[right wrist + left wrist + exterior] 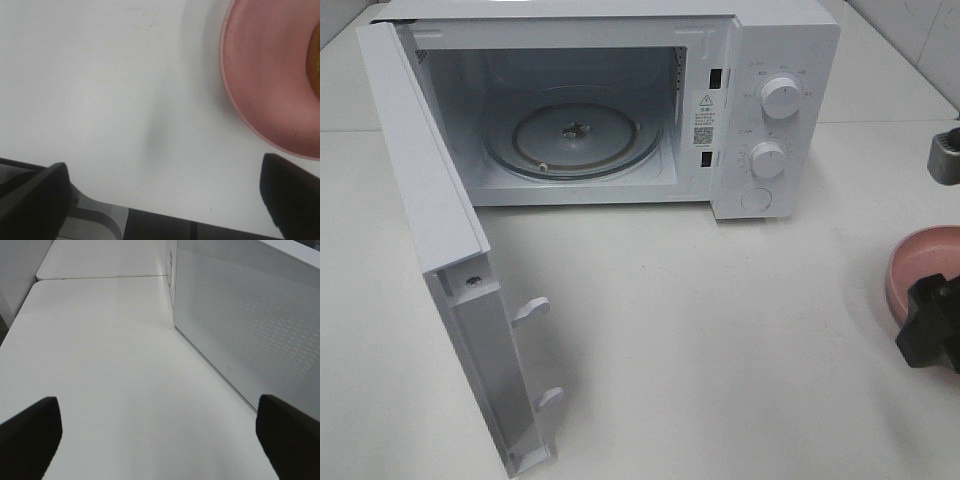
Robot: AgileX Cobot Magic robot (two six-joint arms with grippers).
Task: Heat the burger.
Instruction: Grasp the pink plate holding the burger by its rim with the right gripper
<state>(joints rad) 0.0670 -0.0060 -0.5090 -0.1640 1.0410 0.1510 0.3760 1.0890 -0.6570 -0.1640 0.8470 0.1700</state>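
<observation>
Only a thin orange-brown sliver of the burger shows, at the edge of the right wrist view, sitting on the round pink plate. The plate also shows at the right edge of the exterior view. My right gripper is open, its black fingers spread wide over the bare table beside the plate; it shows in the exterior view at the plate's near side. My left gripper is open and empty over the table, next to the microwave door's outer face.
The white microwave stands at the back with its door swung fully open to the left. Its glass turntable holds nothing. A dark grey part of my right arm shows at the right edge. The table's edge lies under the right gripper.
</observation>
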